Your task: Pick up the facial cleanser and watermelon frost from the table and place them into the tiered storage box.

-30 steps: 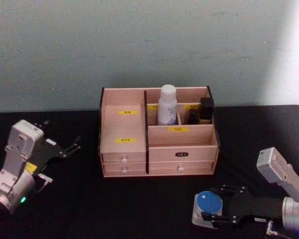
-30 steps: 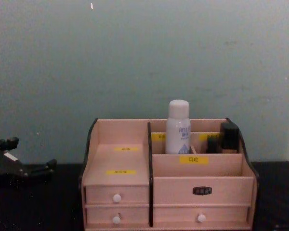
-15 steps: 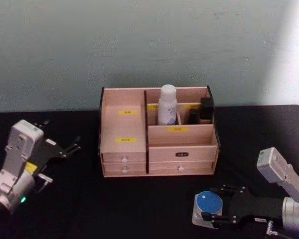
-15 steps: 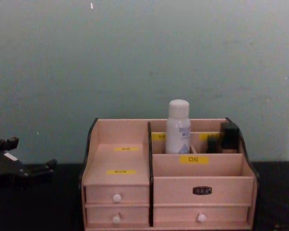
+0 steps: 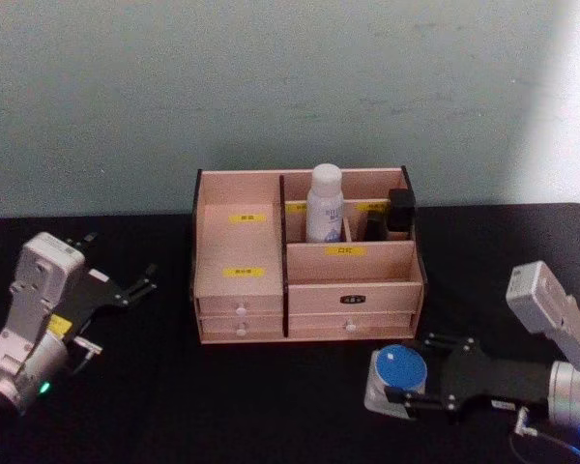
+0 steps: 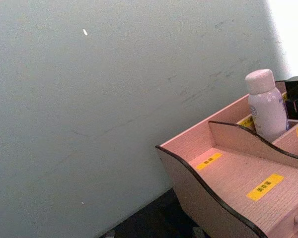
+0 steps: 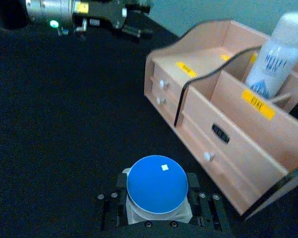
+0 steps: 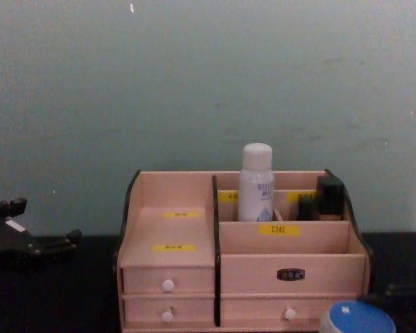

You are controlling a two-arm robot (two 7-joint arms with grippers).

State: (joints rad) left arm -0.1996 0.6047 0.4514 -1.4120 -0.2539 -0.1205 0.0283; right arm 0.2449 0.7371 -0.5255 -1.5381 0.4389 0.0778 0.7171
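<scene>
The watermelon frost (image 5: pixel 400 369), a blue-lidded jar, is sitting in the right gripper (image 5: pixel 406 371), whose jaws are clamping its sides, just in front of the box's (image 5: pixel 242 253) right drawers; whether it is touching the table (image 5: pixel 271 406) is unclear. The cleanser (image 5: pixel 325 203) is standing upright in a rear compartment of the box. The left gripper (image 5: pixel 116 263) is hanging well left of the box, jaws apart, gripping nothing.

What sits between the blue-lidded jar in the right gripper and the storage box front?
Nothing: only bare black table separates the blue-lidded jar from the tiered storage box, as the head and right wrist views show.
</scene>
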